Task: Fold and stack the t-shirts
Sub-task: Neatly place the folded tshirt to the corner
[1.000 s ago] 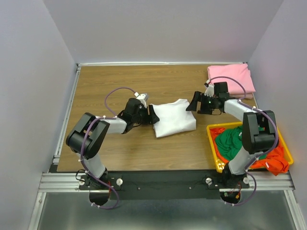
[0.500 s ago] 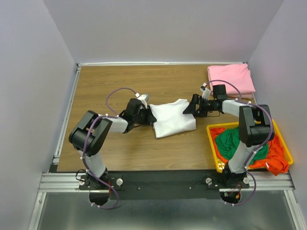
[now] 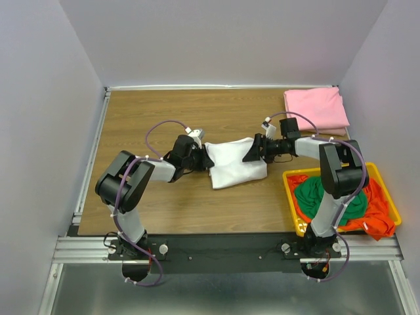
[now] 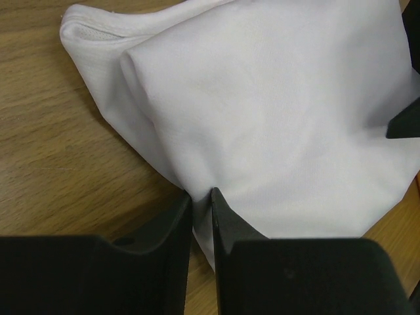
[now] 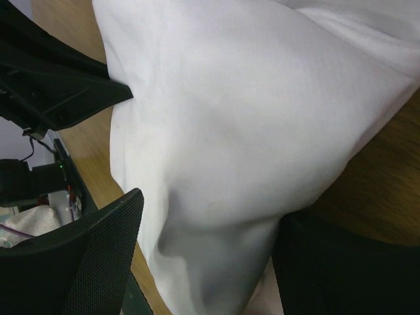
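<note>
A white t-shirt, partly folded, lies in the middle of the wooden table. My left gripper is at its left edge and is shut on a pinch of the white cloth, with the jaws nearly together. My right gripper is at the shirt's right edge. It is open, with its two fingers either side of a bulge of white cloth and the gripper midpoint low in the right wrist view. A folded pink t-shirt lies at the back right.
A yellow basket at the front right holds a green shirt and an orange shirt. The left gripper's black body shows in the right wrist view. Grey walls surround the table.
My right gripper has moved left from near the pink shirt to the white shirt's right edge, with its open jaws now round the cloth. The left gripper has closed on the cloth.
</note>
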You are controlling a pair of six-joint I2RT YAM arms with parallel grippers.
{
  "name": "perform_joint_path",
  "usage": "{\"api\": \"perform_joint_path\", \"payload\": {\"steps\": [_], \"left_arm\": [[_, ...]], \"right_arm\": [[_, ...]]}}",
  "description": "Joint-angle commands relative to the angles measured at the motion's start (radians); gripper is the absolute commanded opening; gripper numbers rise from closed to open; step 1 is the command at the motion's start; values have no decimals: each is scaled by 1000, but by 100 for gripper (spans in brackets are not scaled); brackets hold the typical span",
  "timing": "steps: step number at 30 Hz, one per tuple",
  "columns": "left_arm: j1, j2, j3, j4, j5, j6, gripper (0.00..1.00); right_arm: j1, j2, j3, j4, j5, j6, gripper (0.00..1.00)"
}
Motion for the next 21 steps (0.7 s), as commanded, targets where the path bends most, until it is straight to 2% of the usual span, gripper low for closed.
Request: {"api": "perform_joint_path", "payload": {"steps": [1,2,3,5,8,9,11,12,14,21], "left_arm": [[-6,35,-7,-39,-12,13,25],[-6,34,-7,-36,-11,11,25],[-6,29,-12,-33,-8,10,25],[-6,23,-16,-22,-6,5,25],[-6,12,-19,-10,7,-2,25],[-6,11,-19,-9,15,-4,27],[-6,-8,-18,-4,32,-5,34],[-6,-20,-18,-5,34,-7,43],[-6,-82,-13,-19,38,-4,55],[-6,-245,57,-232,-29,57,73]], "right_arm": [[41,90,-25,-91,131,-18,75],[41,97,-20,-90,143,-13,72],[42,99,-9,-90,148,-9,64],[45,107,0,-90,148,-4,56],[56,110,18,-91,157,1,39],[54,107,22,-91,163,4,27],[54,88,34,-94,185,7,17],[56,76,38,-96,192,8,8],[56,41,60,-111,221,4,1],[54,-47,178,-235,389,-59,0]]}}
